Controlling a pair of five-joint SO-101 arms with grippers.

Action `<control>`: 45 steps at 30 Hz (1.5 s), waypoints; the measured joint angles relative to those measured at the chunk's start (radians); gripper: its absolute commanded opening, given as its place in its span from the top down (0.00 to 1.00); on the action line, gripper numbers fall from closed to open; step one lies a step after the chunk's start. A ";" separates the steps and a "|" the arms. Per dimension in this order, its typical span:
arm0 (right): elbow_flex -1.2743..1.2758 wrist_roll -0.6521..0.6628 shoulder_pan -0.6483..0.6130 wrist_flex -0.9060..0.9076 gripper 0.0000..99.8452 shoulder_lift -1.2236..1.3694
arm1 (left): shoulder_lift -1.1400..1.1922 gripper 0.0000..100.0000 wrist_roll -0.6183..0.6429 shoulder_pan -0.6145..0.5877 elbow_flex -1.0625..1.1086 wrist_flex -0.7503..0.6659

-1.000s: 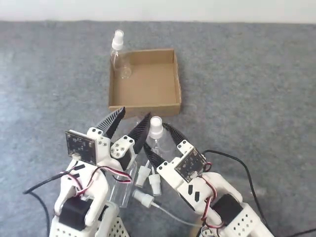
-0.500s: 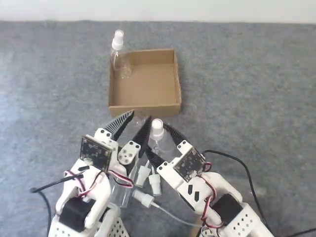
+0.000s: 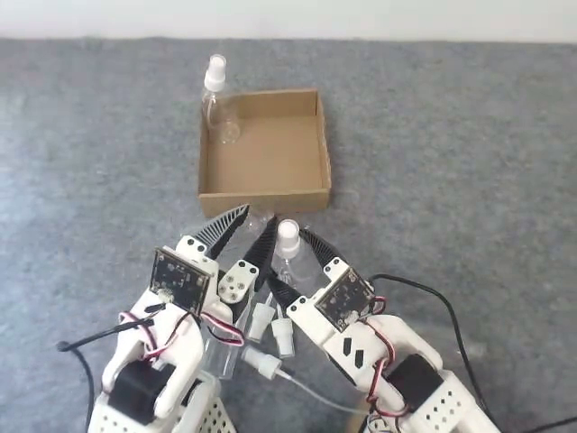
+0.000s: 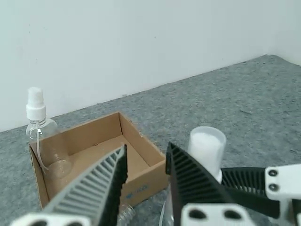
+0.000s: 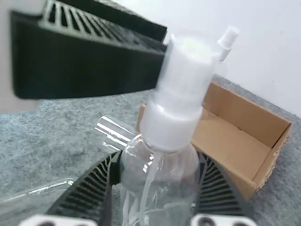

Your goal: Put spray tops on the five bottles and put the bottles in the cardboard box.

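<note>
Evidently the right pincer (image 3: 287, 257) is clasping a bottle (image 5: 157, 174) upright toward the surface's (image 3: 451, 162) near edge, probably steadying it, while the released left pincer (image 3: 259, 216) is hovering beside its spray top (image 3: 287, 232).

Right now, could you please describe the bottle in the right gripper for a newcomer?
Find the cardboard box on the carpet. Just before its near wall, the right gripper clamps a clear, white-capped bottle upright. The other capped bottle stands inside the box.

The cardboard box (image 3: 279, 158) sits near the surface's (image 3: 451, 135) far edge, a bottle (image 3: 219, 104) in its far left corner. A second bottle (image 3: 287, 251) stands just before it, spray tops (image 3: 283, 336) nearer still.
</note>
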 measured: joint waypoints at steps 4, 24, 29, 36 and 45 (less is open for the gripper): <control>0.000 0.000 0.000 0.000 0.89 0.000 | 0.000 0.88 0.000 0.006 0.000 0.000; 0.003 0.000 -0.002 0.000 0.89 -0.002 | 0.000 0.88 -0.080 -0.008 0.002 0.028; 0.003 0.000 -0.002 0.000 0.89 -0.002 | 0.000 0.88 -0.081 -0.040 0.002 0.002; 0.005 0.000 -0.002 0.000 0.89 -0.002 | 0.000 0.88 -0.087 -0.213 0.002 -0.009; 0.005 0.000 -0.002 0.000 0.89 -0.002 | 0.000 0.88 -0.087 -0.485 0.002 -0.009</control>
